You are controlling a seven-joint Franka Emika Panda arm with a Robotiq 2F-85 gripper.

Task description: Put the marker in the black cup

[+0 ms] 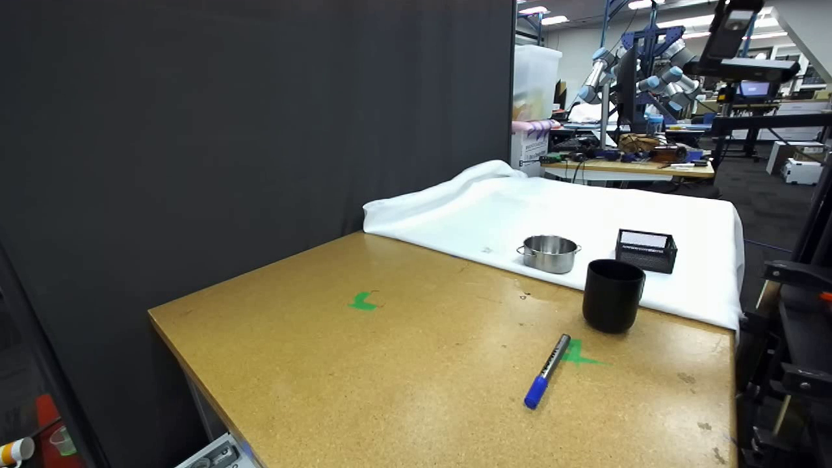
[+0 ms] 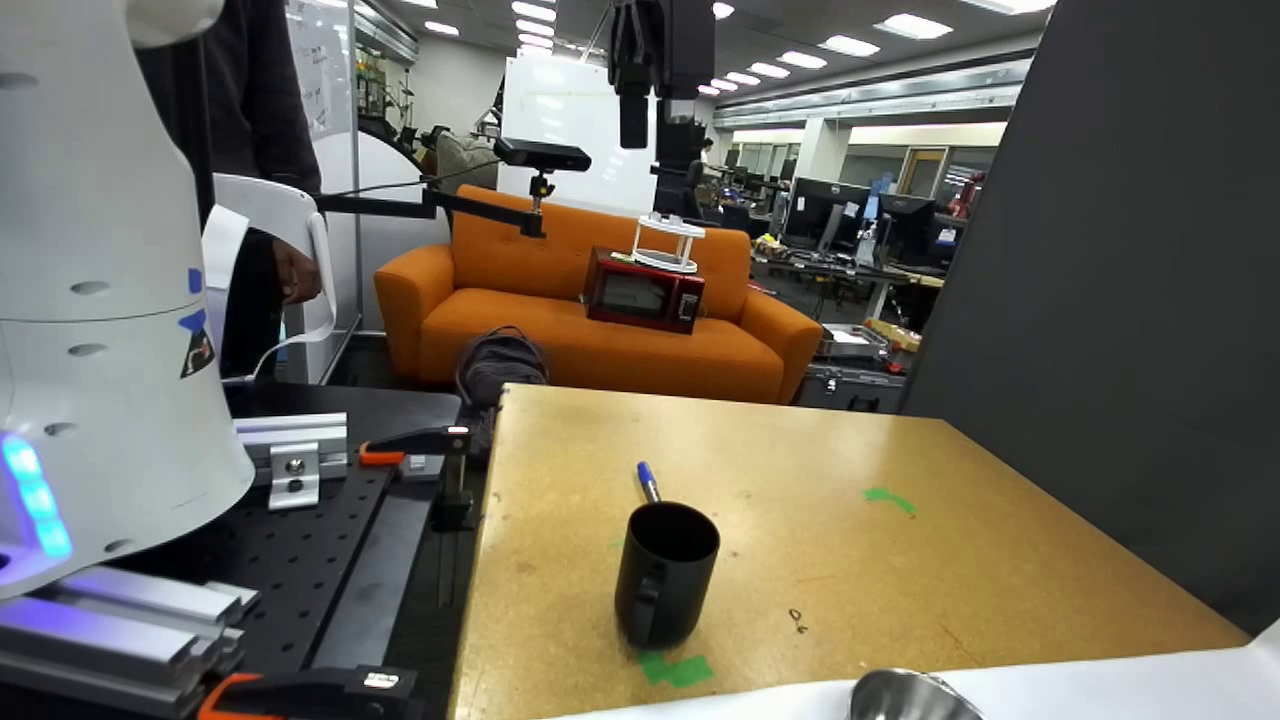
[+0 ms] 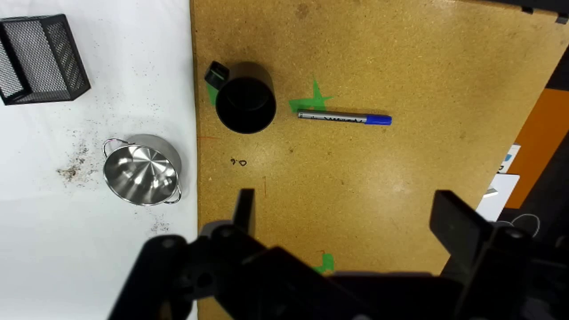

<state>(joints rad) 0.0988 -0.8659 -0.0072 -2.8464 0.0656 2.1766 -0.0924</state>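
Note:
The marker, silver-grey with a blue cap, lies flat on the wooden table, in an exterior view and in the wrist view. In an exterior view its lower part is hidden behind the cup, with the blue end showing. The black cup stands upright close to the marker, apart from it, in both exterior views and in the wrist view. It has a handle. My gripper is open and empty, fingers wide apart. In an exterior view the gripper hangs high above the table.
A shiny metal bowl with handles and a black mesh box stand on a white cloth beside the wooden table. A dark curtain rises along one side. The white robot base stands beside the table.

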